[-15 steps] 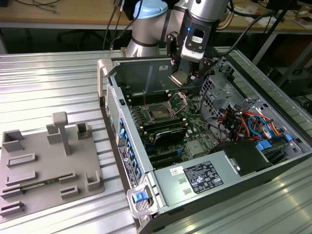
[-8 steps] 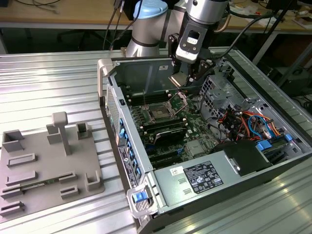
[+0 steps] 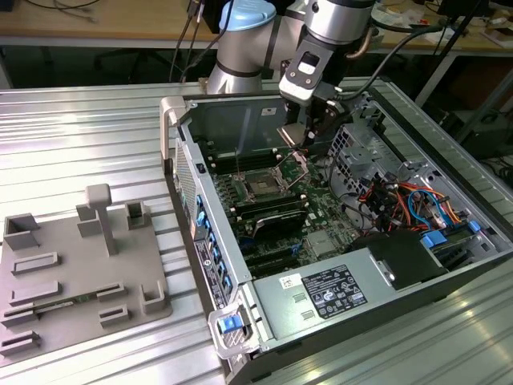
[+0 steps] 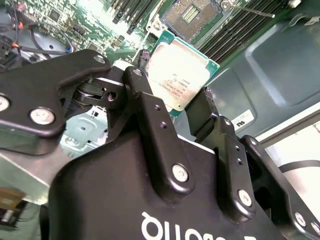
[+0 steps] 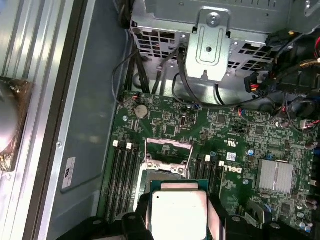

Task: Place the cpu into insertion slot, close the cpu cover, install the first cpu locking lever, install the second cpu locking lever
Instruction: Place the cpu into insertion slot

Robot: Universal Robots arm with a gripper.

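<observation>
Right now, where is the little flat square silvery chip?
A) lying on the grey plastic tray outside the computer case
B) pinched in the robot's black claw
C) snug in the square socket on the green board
B: the small flat silvery-grey square chip sits pinched in the black claw, held up off the square silver-rimmed socket, which has no chip in it.

There is one robot arm (image 3: pixel 240 40), one gripper (image 4: pixel 172 87) with two fingers (image 4: pixel 150 120), one cpu (image 4: pixel 177 75), one insertion slot (image 4: pixel 192 15), one cpu cover (image 5: pixel 167 144), one green motherboard (image 5: pixel 235 125), one pale grey heatsink (image 5: pixel 274 176), one round coin cell (image 5: pixel 142 111), one open computer case (image 3: pixel 232 120), one grey moulded tray (image 3: pixel 72 241) and one ribbed metal tabletop (image 3: pixel 80 128).
</observation>
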